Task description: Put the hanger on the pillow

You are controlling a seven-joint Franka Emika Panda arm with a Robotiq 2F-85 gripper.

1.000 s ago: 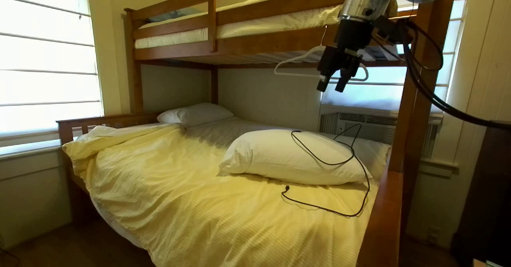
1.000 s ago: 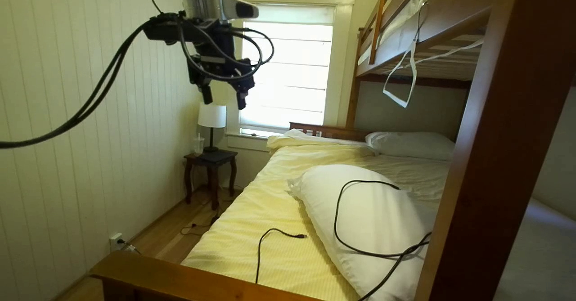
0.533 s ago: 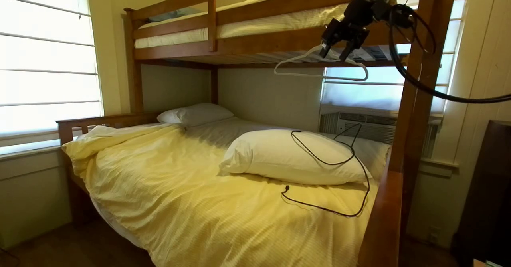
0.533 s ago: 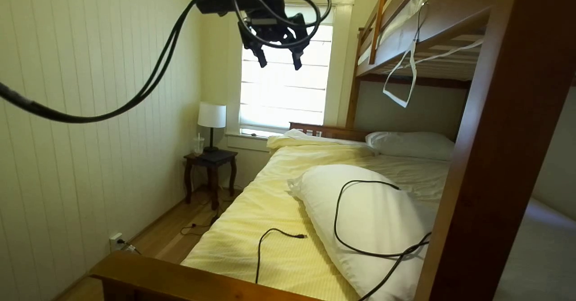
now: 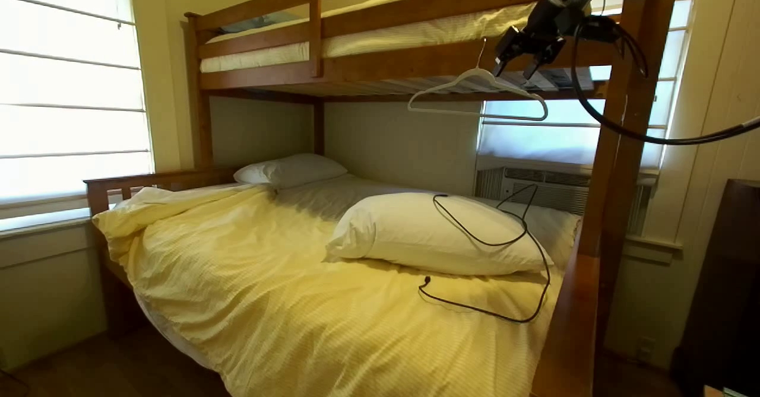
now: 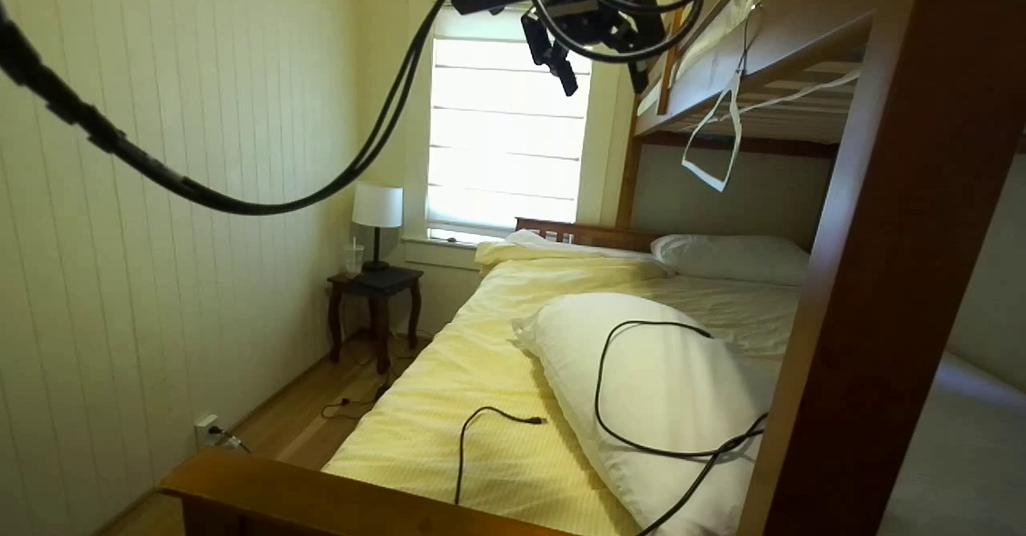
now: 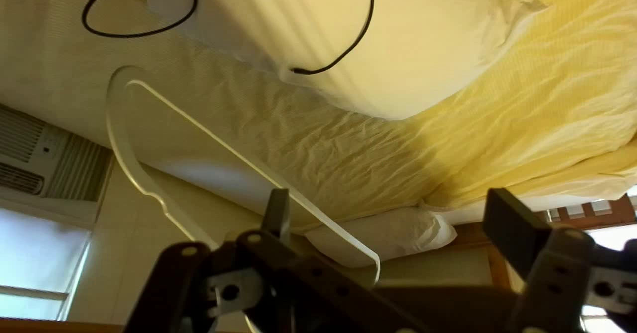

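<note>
The pale grey hanger hangs by its hook from the upper bunk's edge, in both exterior views (image 5: 477, 73) (image 6: 737, 131). In the wrist view the hanger (image 7: 323, 220) runs diagonally, partly hidden behind the left finger. The plump white pillow lies on the lower bed below it, in both exterior views (image 5: 404, 234) (image 6: 673, 392) and at the top of the wrist view (image 7: 428, 39). My gripper (image 5: 513, 73) is open and empty near the hanger's upper right side; it also shows in an exterior view (image 6: 604, 87) and the wrist view (image 7: 390, 206). No contact with the hanger can be made out.
The upper bunk's wooden rail (image 5: 404, 59) runs beside the gripper, and a bed post (image 6: 890, 247) stands at the bed's end. A black cord (image 5: 525, 320) lies over the pillow and yellow bedsheet (image 5: 267, 290). A flatter pillow (image 5: 306, 170) lies at the far end.
My gripper has risen and tilted, then moved toward the upper bunk and the hanger's hook side. It stays open. The hanger, pillow and cord have not moved.
</note>
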